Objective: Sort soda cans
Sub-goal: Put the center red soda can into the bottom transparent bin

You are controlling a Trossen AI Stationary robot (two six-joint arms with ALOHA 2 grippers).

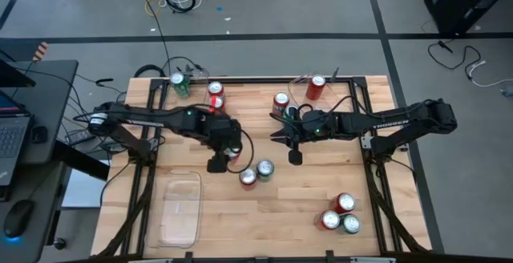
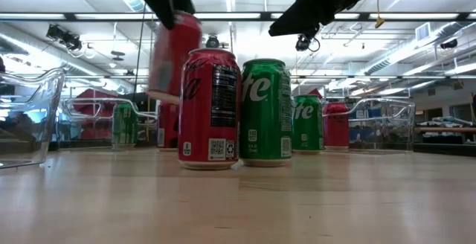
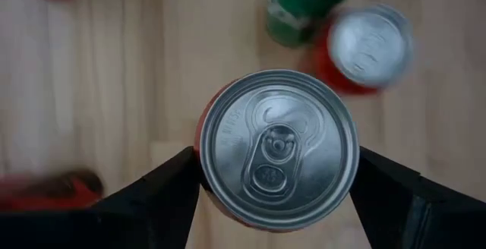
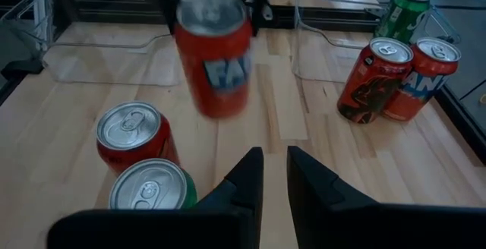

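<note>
High view: my left tool holds a red can over the worktop.
Low view: that can hangs in the air.
Left wrist view: fingers squeeze its round sides; probably light, hard, slippery.
Right wrist view: my right tool is slightly open, empty.

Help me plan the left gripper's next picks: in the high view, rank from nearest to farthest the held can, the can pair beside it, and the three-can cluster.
1. Held can, in the left gripper.
2. Can pair, just right.
3. Three-can cluster, near-right corner.
</note>
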